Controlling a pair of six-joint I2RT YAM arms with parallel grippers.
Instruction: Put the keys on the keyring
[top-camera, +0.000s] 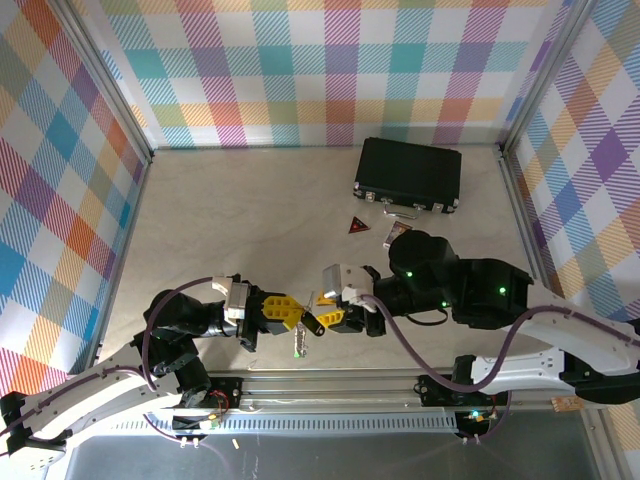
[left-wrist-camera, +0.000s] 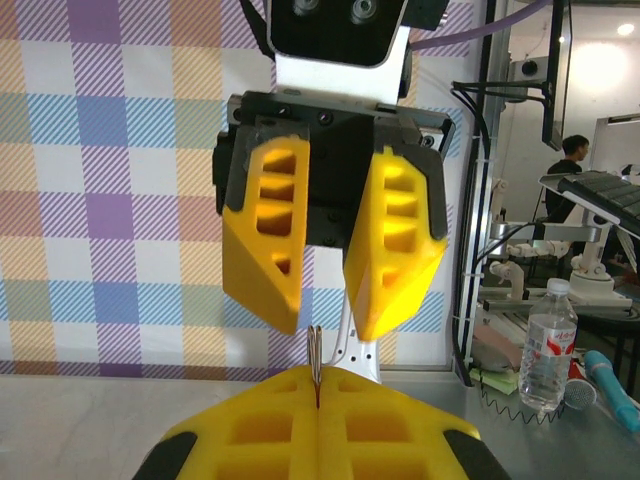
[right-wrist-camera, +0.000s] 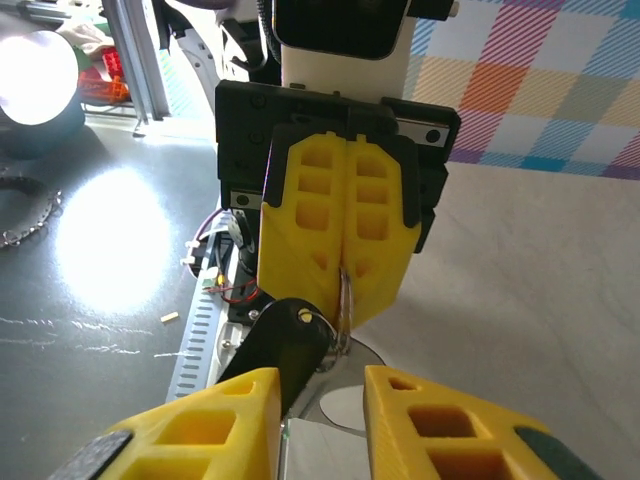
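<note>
Looking outward from the near edge of the surface (top-camera: 250, 200), we meet the green-headed key (top-camera: 298, 348) first, then the left jaws pressed together on the thin keyring (right-wrist-camera: 344, 300) — the black-headed key (right-wrist-camera: 288, 348) touching its lower end — and facing them the right jaws, spread apart. Farther back lie a dark red triangle (top-camera: 357, 226) and a small card (top-camera: 397, 232), and farthest a black case (top-camera: 408, 173) by the back wall.
</note>
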